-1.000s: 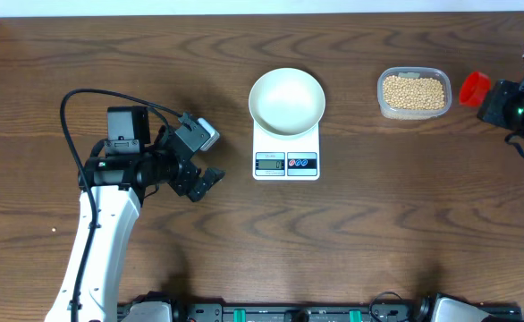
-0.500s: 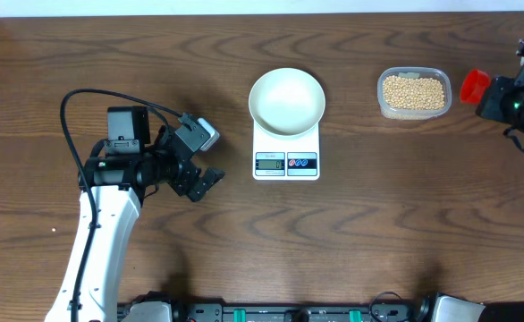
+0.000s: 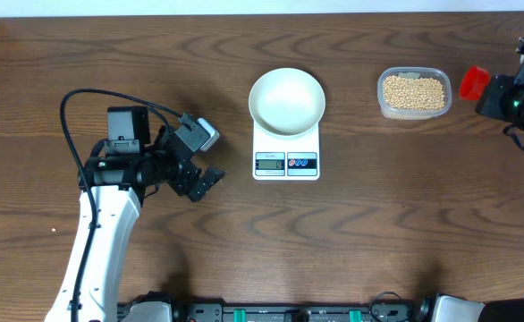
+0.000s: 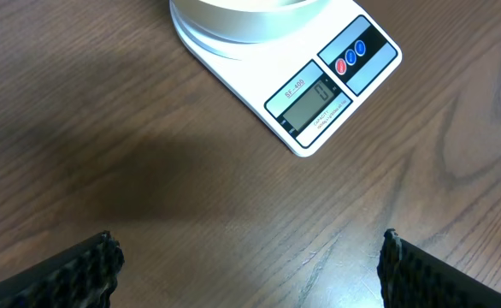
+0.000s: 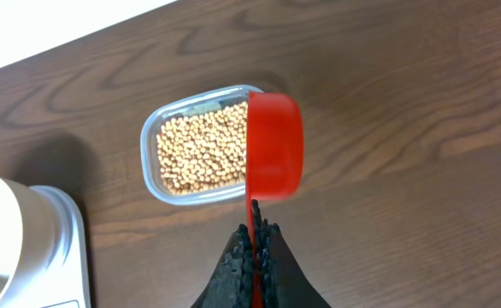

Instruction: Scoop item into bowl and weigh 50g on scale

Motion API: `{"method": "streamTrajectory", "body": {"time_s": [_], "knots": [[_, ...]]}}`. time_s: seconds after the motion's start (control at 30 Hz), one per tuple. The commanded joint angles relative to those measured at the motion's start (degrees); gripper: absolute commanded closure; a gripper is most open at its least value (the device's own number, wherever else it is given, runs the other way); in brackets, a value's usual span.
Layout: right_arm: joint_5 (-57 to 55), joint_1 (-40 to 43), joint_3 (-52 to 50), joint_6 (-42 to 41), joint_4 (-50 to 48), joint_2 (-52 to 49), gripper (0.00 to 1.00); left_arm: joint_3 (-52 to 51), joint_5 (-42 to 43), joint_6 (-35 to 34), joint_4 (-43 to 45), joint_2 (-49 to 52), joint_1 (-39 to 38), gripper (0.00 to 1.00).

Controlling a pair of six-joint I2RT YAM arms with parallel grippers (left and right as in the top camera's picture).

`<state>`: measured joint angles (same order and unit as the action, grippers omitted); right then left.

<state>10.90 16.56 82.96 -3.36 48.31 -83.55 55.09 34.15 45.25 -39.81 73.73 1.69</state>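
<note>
The beige beans (image 3: 414, 92) (image 5: 201, 150) fill a clear plastic tub (image 3: 413, 111) at the back right. A white bowl (image 3: 286, 100) stands on the white scale (image 3: 286, 162) (image 4: 323, 94) at the table's middle. My right gripper (image 5: 256, 229) is shut on the thin handle of a red scoop (image 5: 274, 145) (image 3: 473, 84), whose cup hangs just right of the tub, above its right rim. My left gripper (image 3: 201, 183) (image 4: 249, 257) is open over bare wood, left of the scale, with nothing between its fingers.
The wooden table's (image 3: 396, 224) back edge meets a white strip behind the tub. A black cable (image 3: 74, 103) loops over the left arm. The scale's display (image 4: 309, 98) and three round buttons (image 4: 351, 56) face the table's front.
The red scoop has shifted slightly toward the table's back, with the right gripper. The left arm has not moved.
</note>
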Motion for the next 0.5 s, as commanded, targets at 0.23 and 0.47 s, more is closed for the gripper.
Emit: {"method": "streamTrajectory", "body": {"time_s": [0.23, 0.47], "knots": [[0.9, 0.3, 1.4, 0.9, -1.8, -1.8, 0.99, 0.0, -0.3, -0.1, 0.0, -0.1, -0.2, 0.02], [0.8, 0.3, 1.4, 0.9, -1.9, -1.9, 0.99, -0.1, -0.3, -0.1, 0.0, -0.1, -0.2, 0.02]]}}
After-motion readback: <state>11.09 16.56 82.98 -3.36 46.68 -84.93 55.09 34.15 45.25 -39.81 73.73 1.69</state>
